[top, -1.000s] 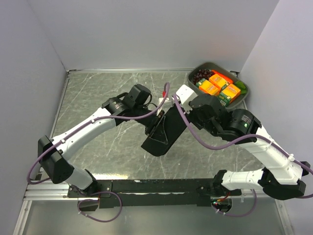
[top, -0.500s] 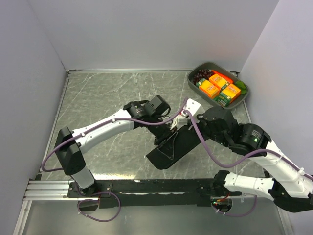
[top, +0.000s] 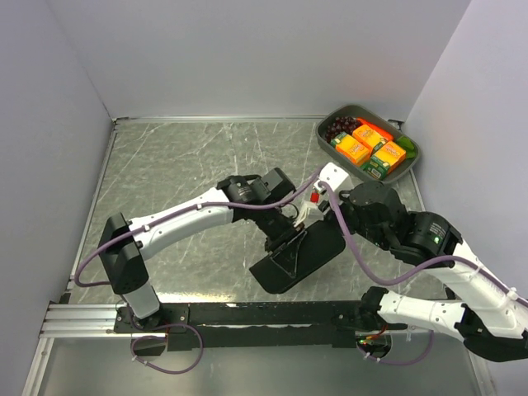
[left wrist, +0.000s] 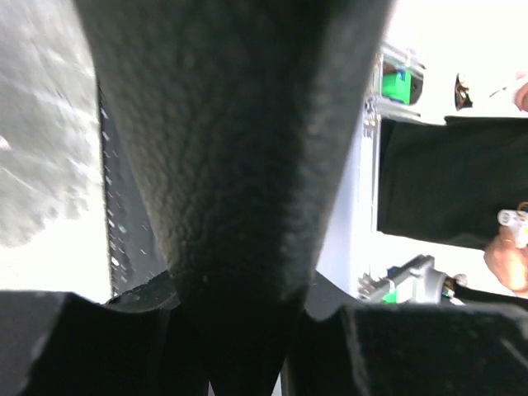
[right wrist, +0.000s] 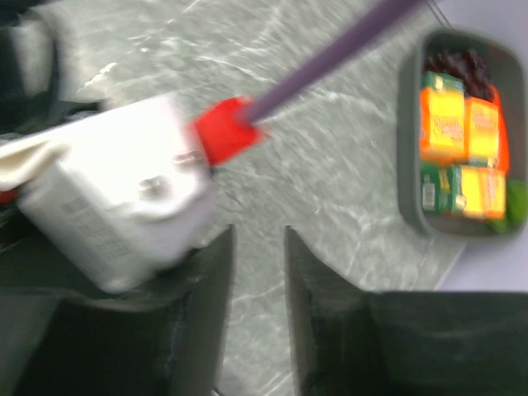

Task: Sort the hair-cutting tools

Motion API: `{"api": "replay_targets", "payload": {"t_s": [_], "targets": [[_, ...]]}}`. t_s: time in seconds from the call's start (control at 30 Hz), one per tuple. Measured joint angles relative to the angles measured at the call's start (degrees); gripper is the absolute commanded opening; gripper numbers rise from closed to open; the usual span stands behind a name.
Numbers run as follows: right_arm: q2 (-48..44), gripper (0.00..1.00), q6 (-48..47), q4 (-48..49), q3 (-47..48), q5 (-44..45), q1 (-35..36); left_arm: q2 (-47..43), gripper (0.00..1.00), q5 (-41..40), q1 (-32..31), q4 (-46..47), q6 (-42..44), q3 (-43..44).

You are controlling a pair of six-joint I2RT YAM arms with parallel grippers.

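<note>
Left gripper (top: 285, 238) is pinching the black zip case (top: 307, 256) near the middle of the top view, a bit low. Its jaws are closed on one edge, and the case fills the left wrist view. Right gripper (right wrist: 257, 318) is just beside it, up and to the right. Its jaws have a small gap, with only the grey table (top: 181, 165) showing through. A grey tray (top: 320, 132) of orange and green boxes sits at the upper right. I cannot tell where the scissors and clips are.
</note>
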Motion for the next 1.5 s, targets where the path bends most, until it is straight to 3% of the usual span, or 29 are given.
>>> {"api": "replay_targets", "payload": {"t_s": [0.03,0.27,0.4,0.53,0.7,0.9,1.07,1.23,1.5], "targets": [[-0.28,0.59,0.90,-0.28,0.24,0.94,0.00,0.00,0.17,-0.09,-0.35,-0.02,-0.63,-0.33],[-6.64,0.66,8.94,2.08,-1.16,3.96,0.11,-0.74,0.18,-2.49,0.55,2.89,-6.10,-3.72],[-9.68,0.72,14.21,-0.02,-1.14,5.51,0.11,-2.95,0.22,-3.85,5.09,6.23,-8.96,-5.29],[-10.93,0.99,20.17,-3.96,-1.16,7.58,0.11,-5.95,0.23,-5.44,12.26,10.23,-12.72,-6.62],[-7.56,1.00,27.69,-7.10,-2.34,7.76,0.11,-5.64,0.26,-11.21,18.93,13.42,-17.53,-6.73],[1.05,1.00,35.47,-7.52,-5.68,3.13,-0.66,2.03,0.26,-19.19,22.73,14.36,-23.58,-6.03],[8.00,1.00,39.15,-7.04,-7.28,-1.09,-3.17,8.13,0.25,-22.36,25.66,16.94,-27.47,-6.27],[9.25,1.00,41.00,-6.08,-7.63,-5.18,-6.36,12.33,0.28,-24.85,28.52,19.63,-30.71,-6.43],[9.25,1.00,42.95,-4.11,-8.00,-7.37,-8.13,18.38,0.52,-30.53,31.19,19.10,-31.89,-5.55]]}}
